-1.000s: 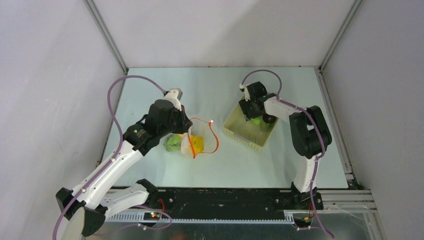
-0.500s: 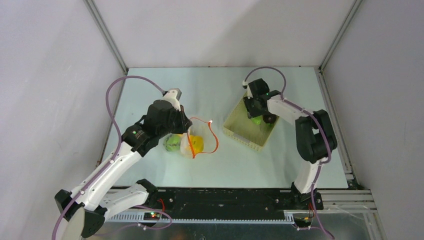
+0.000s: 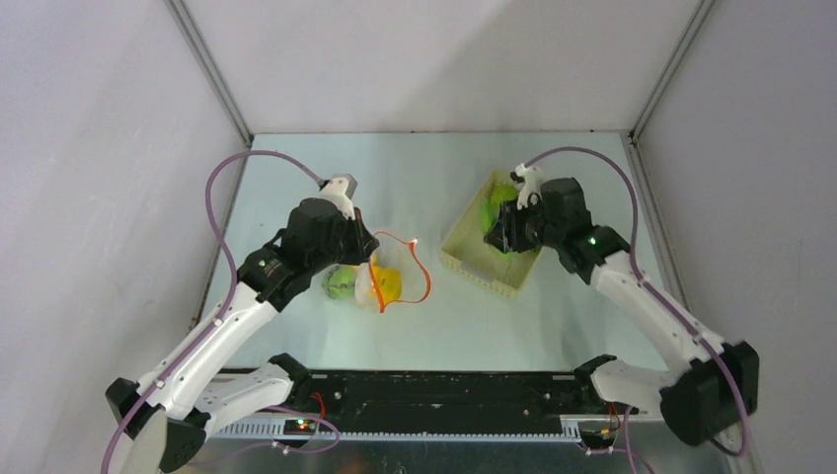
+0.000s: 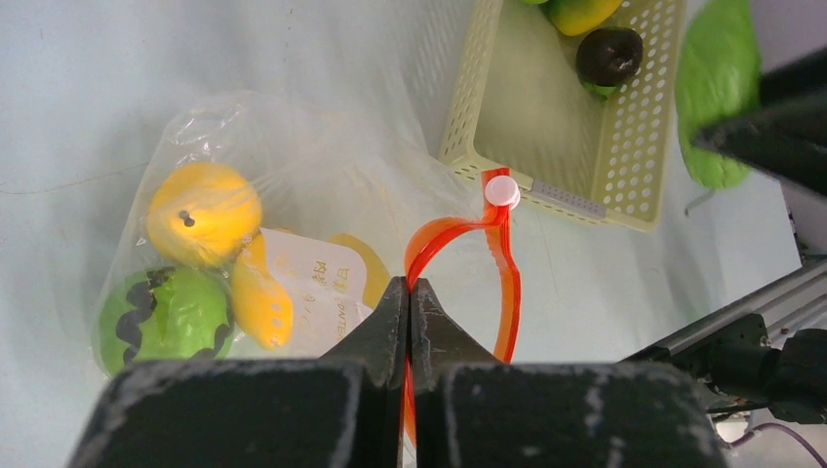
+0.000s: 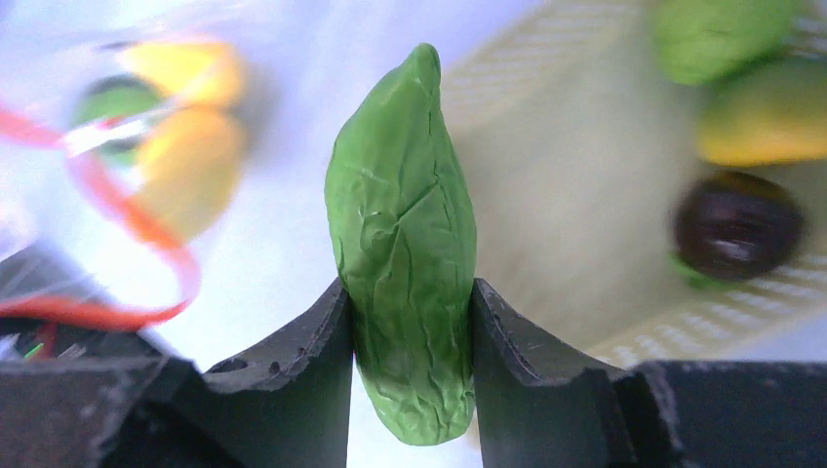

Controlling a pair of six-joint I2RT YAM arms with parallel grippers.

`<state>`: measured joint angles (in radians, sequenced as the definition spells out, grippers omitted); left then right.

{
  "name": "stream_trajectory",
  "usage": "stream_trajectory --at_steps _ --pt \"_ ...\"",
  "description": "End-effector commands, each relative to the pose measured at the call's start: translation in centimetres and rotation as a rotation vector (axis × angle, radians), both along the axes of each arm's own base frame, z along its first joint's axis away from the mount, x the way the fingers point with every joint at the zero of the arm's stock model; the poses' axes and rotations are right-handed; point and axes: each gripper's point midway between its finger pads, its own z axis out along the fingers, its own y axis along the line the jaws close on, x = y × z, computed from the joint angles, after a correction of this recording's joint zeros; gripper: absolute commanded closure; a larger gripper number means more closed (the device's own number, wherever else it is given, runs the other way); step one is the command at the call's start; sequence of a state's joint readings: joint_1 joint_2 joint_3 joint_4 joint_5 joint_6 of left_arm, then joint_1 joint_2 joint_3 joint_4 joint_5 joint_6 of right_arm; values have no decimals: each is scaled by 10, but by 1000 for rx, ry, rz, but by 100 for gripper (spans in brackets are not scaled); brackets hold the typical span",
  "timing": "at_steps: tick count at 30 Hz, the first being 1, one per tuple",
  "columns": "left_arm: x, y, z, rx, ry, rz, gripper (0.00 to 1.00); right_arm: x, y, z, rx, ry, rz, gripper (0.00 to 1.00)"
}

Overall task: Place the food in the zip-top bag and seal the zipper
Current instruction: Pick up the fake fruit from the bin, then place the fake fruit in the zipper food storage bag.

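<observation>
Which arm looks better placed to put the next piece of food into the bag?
Right. The right fingers grip a green leafy vegetable, ready to carry over. The left fingers are shut on the bag's zipper strip, holding its mouth open.

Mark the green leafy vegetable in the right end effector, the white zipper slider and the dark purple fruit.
green leafy vegetable (image 5: 402, 244): right wrist view, middle of its wrinkled body.
white zipper slider (image 4: 502, 190): left wrist view, centre of the round tab.
dark purple fruit (image 4: 609, 56): left wrist view, top of its rounded body.
</observation>
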<state>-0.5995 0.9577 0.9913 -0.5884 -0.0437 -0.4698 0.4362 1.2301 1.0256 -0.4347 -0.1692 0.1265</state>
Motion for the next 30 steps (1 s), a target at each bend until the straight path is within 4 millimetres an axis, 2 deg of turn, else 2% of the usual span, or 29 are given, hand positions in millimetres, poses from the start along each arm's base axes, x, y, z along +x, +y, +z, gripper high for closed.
stream_trajectory --at_steps 1,3,7,12,16,18,19,20,21,22,30 --pt "2 -7 8 -24 -23 -28 100 -81 68 59 352 -47 460 78" --pt "2 -7 8 -22 -20 -25 100 -109 84 70 403 -45 591 78" --pt "3 -11 3 -25 -3 -35 100 -149 111 71 424 -27 769 78" --pt "3 -11 2 -19 1 -34 100 -181 135 64 461 87 885 79" --pt "2 -11 5 -26 -10 -37 100 -175 148 53 445 159 850 79" --pt "1 -13 5 -34 -8 -51 100 -163 156 55 429 179 806 79" --pt "-2 -16 5 -43 1 -72 100 -157 160 46 414 219 777 80" --pt "-3 -18 5 -45 3 -79 100 -148 164 51 410 210 747 80" --pt "-3 -19 6 -50 5 -85 100 -142 169 42 396 241 723 80" --pt "-3 -19 6 -50 4 -86 100 -134 173 46 397 235 698 80" --pt "-7 -20 12 -66 -10 -105 100 -85 202 18 310 324 521 80"
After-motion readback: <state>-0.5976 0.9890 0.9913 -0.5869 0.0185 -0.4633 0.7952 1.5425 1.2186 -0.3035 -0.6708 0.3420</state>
